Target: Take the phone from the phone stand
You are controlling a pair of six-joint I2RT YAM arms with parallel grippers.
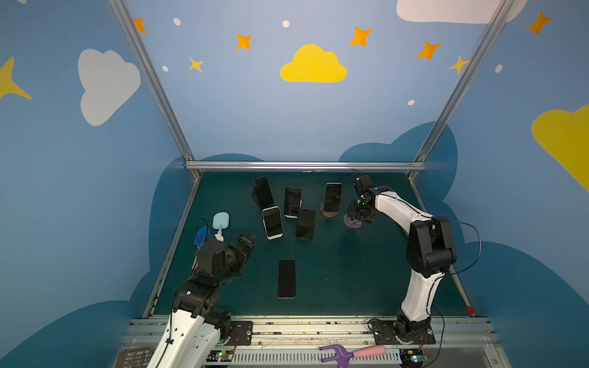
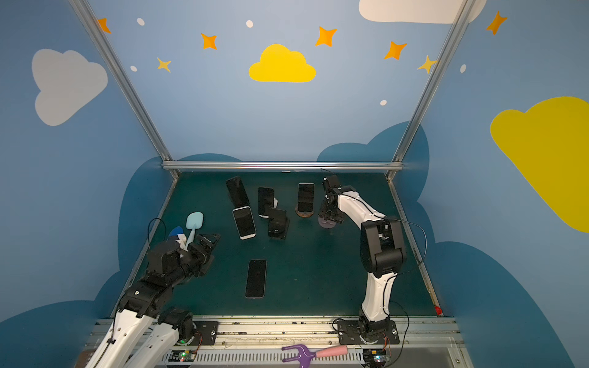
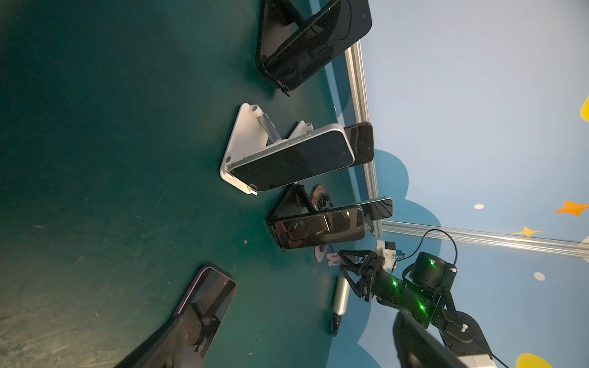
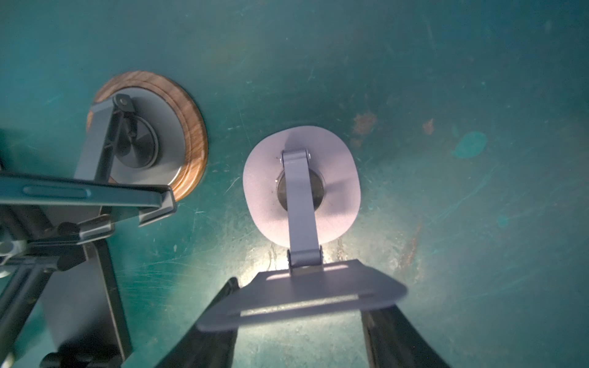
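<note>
Phone (image 1: pixel 333 195) nearest the working arm leans upright on the wood-based stand (image 1: pixel 329 212), far back on the green mat (image 1: pixel 350 270); right gripper (image 1: pixel 357 216) is open at the empty lavender stand (image 1: pixel 350 223) just beside it; left gripper (image 1: pixel 246 242) hangs wide open, well apart; better to shift across, pinch the phone's long edges and lift straight up.
</note>
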